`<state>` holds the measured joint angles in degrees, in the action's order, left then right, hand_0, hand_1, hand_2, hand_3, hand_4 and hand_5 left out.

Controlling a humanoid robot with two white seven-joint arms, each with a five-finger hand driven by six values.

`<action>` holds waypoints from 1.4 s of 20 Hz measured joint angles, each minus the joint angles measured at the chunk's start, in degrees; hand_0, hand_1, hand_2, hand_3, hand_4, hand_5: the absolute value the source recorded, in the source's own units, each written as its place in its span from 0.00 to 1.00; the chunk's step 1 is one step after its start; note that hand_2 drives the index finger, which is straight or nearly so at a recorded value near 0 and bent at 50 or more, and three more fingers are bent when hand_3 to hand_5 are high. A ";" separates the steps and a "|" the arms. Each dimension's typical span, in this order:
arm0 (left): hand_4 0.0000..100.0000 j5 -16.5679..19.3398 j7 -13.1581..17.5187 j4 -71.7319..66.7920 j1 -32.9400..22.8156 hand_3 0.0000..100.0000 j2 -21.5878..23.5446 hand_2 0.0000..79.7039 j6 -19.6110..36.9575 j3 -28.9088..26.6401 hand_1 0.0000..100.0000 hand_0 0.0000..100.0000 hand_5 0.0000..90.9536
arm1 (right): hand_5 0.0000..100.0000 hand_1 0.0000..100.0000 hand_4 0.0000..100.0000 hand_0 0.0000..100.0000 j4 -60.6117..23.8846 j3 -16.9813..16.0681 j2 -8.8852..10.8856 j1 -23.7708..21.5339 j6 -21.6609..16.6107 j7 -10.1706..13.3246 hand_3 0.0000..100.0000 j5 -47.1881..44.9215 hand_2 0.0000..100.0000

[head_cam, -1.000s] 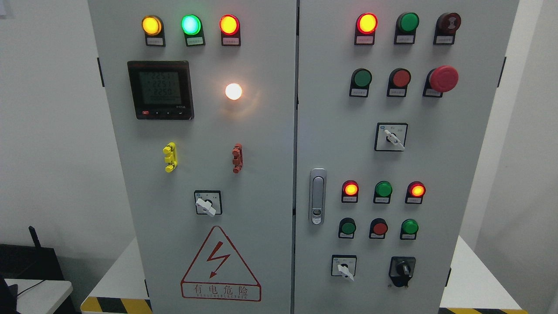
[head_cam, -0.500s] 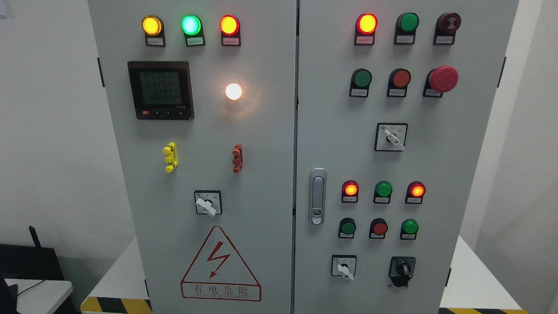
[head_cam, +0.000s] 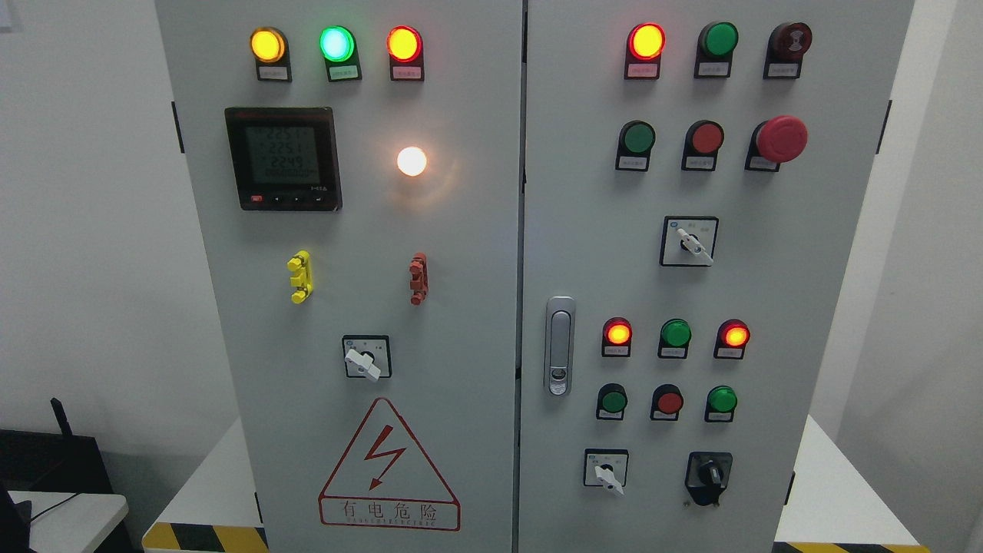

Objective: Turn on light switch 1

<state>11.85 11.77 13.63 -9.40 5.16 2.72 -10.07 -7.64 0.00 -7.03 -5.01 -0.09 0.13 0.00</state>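
A grey electrical cabinet [head_cam: 461, 253] with two doors fills the head view. On the left door a white rotary switch [head_cam: 365, 357] has its knob tilted toward the lower right. Above it a round white lamp [head_cam: 412, 160] glows. The right door carries a white rotary switch [head_cam: 690, 241] in the middle, another white one [head_cam: 606, 470] at the bottom and a black one [head_cam: 708, 476] beside that. Which of these is switch 1 I cannot tell. Neither of my hands nor arms shows.
Lit yellow, green and red lamps [head_cam: 335, 43] run along the top left. A digital meter [head_cam: 282, 158], a red emergency button [head_cam: 780, 138], push buttons [head_cam: 668, 401] and a door latch [head_cam: 559, 346] also sit on the panel. A dark device on a white table [head_cam: 46, 468] stands lower left.
Only the digits on the meter flicker; nothing else in view has moved, but my left gripper has moved down and sideways out of view.
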 measured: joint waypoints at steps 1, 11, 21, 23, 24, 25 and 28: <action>0.00 0.01 -0.07 -0.45 0.33 0.00 -0.01 0.00 -0.10 0.42 0.01 0.22 0.00 | 0.00 0.39 0.00 0.12 0.00 0.00 0.00 0.00 0.00 0.00 0.00 0.00 0.00; 0.00 -0.04 -0.20 -3.99 2.59 0.00 -0.07 0.00 -0.15 2.91 0.01 0.22 0.00 | 0.00 0.39 0.00 0.12 0.00 0.00 0.00 0.00 0.00 0.00 0.00 0.00 0.00; 0.00 -0.21 -0.25 -5.65 3.38 0.00 -0.27 0.00 -0.39 3.84 0.00 0.22 0.00 | 0.00 0.39 0.00 0.12 -0.01 0.00 0.00 0.00 0.00 0.00 0.00 0.00 0.00; 0.00 -0.28 -0.16 -5.86 3.43 0.00 -0.31 0.00 -0.42 3.94 0.00 0.22 0.00 | 0.00 0.39 0.00 0.12 -0.01 0.00 0.00 0.00 0.00 0.00 0.00 0.00 0.00; 0.00 -0.31 -0.10 -5.94 3.47 0.00 -0.33 0.00 -0.39 3.98 0.00 0.22 0.00 | 0.00 0.39 0.00 0.12 -0.01 0.00 0.00 0.00 0.00 0.00 0.00 0.00 0.00; 0.00 -0.32 -0.07 -6.02 3.49 0.00 -0.35 0.00 -0.31 4.02 0.00 0.22 0.00 | 0.00 0.39 0.00 0.12 -0.01 0.00 0.00 0.00 0.00 0.00 0.00 0.00 0.00; 0.00 -0.37 -0.01 -6.22 3.54 0.00 -0.43 0.00 -0.17 4.11 0.00 0.22 0.00 | 0.00 0.39 0.00 0.12 -0.01 0.00 0.00 0.00 0.00 0.00 0.00 0.00 0.00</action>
<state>11.48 11.76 7.40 -5.86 4.73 2.55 -5.96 -7.65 0.00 -7.03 -5.01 -0.10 0.13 0.00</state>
